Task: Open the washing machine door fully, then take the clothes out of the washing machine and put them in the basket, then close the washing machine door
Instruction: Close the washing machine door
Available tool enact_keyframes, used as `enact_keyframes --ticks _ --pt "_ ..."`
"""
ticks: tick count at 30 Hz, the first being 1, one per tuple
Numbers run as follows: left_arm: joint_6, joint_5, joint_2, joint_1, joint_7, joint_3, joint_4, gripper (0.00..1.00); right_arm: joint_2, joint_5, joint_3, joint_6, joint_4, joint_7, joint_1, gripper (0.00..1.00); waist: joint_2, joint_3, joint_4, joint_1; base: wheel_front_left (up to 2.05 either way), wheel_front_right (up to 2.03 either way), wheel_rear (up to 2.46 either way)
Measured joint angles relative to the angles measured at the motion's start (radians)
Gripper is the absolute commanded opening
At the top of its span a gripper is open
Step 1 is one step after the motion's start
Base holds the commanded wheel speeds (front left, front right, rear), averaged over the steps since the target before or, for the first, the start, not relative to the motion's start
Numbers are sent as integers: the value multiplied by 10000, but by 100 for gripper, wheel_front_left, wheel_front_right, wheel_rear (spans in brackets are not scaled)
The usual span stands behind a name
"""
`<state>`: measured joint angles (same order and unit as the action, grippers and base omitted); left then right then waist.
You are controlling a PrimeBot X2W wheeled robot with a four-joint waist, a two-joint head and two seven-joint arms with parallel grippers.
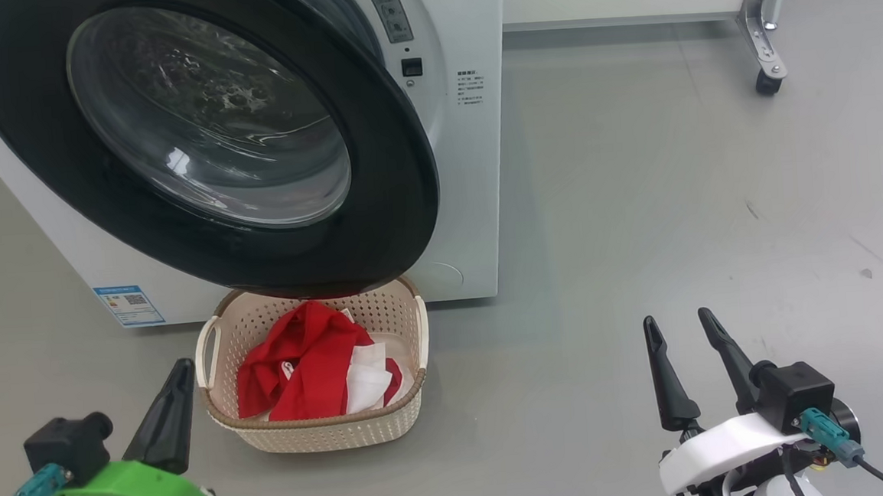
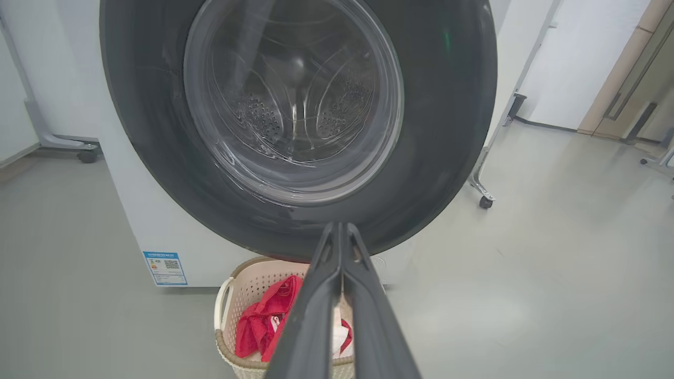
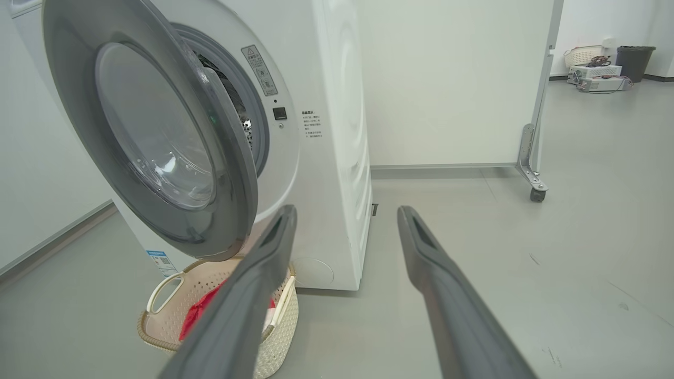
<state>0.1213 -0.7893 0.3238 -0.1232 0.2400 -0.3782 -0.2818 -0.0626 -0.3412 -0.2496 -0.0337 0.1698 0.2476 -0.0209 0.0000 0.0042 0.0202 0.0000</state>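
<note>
Two grippers sit low in my head view: my left gripper (image 1: 180, 369) has its fingers pressed together on nothing, just left of the basket (image 1: 322, 430), and my right gripper (image 1: 676, 316) stands spread and empty over the grey floor (image 1: 640, 228), well to the right. The clothes (image 1: 303, 364), red with white, lie heaped in the basket just in front of the washing machine (image 1: 471, 162). The washing machine door (image 1: 383, 175) stands part-way open, its black rim overhanging the basket's back edge.
</note>
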Motion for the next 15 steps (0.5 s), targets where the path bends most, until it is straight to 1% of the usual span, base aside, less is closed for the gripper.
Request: enact_keyframes --ticks 2,5,10,11,12,13,15 --pt "31 307 111 136 31 17 -33 0 4 12 -58 -25 29 0 -2 100 0 -42 52 0 0 0 0" --pt "12 796 132 328 92 35 -65 0 4 92 -75 -92 40 0 -3 100 0 -74 85 0 0 0 0" --pt "-349 1430 113 551 121 107 -94 0 4 94 -71 -94 50 0 -29 100 0 -83 111 0 0 0 0" --pt "-435 1538 96 601 121 109 -96 36 4 94 -69 -94 52 0 -39 100 0 -79 116 0 0 0 0" --pt "-525 1684 82 651 121 117 -98 83 4 94 -65 -96 52 0 -43 100 0 -74 122 0 0 0 0" --pt "-616 1774 40 700 121 165 -111 100 4 96 -56 -96 54 0 -47 100 0 -68 128 0 0 0 0" --pt "-740 1778 -153 773 121 324 -125 100 6 96 -42 -98 61 0 -63 100 0 -53 145 0 0 0 0"
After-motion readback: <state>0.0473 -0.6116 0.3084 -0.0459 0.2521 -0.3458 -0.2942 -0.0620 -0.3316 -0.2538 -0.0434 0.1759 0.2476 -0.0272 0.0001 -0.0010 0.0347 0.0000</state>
